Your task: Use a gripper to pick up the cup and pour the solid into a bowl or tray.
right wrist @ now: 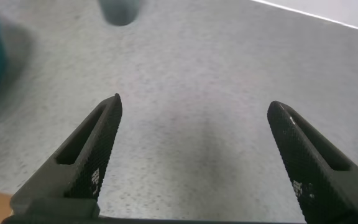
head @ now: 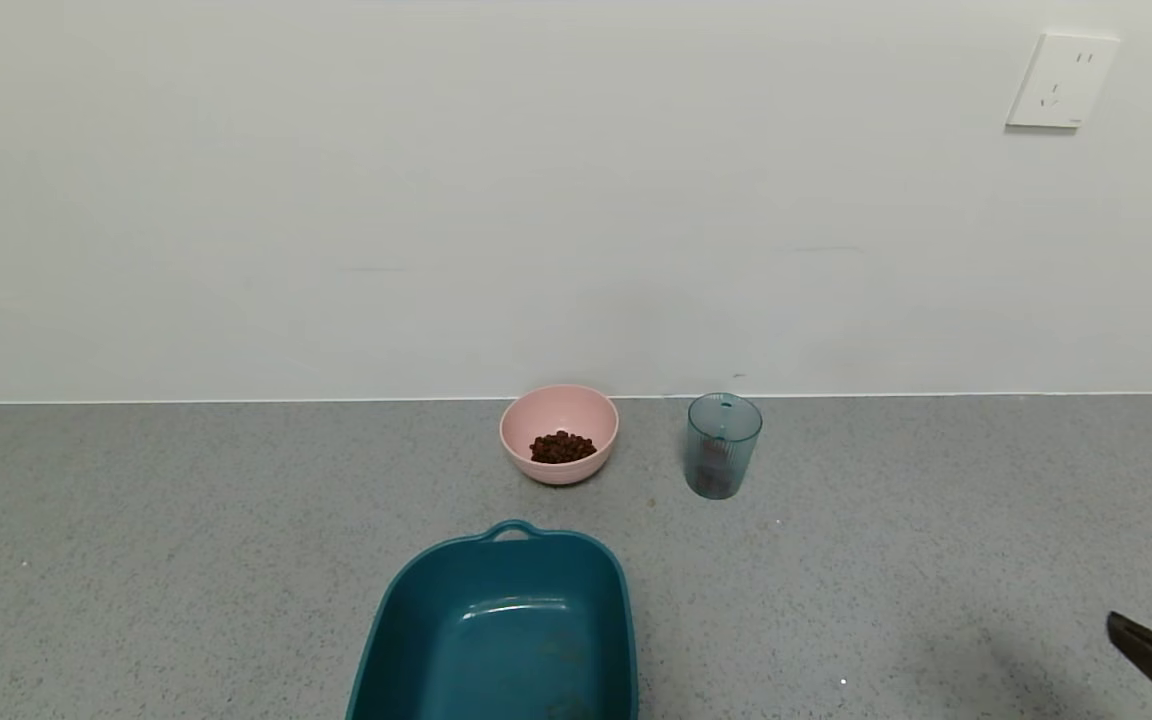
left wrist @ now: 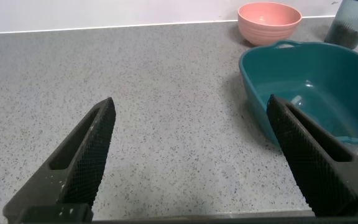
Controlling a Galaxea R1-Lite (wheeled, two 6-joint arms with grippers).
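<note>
The left claw is seen only in its own wrist view, held low over the grey speckled table with its two fingers spread wide and nothing between them. It is out of the head view, so its place along the table edges cannot be told.

One pale pink bowl is set near the middle of the table's far edge, close to the wall. A single small heap of dark brown pellets lies in its bottom; the pellets are too small to be counted.

One dark teal tray is placed at the middle of the near edge, in front of the bowl and apart from it. Its long axis runs from near edge to far edge, and one handle points toward the bowl.

One ribbed translucent cup stands upright just right of the bowl, near the far edge, its long axis vertical and its mouth facing up. No pellets can be made out inside it.

The right claw is held above the table near the near right corner, well apart from the cup, with its two fingers spread wide and empty. Only a dark tip of it enters the head view.
</note>
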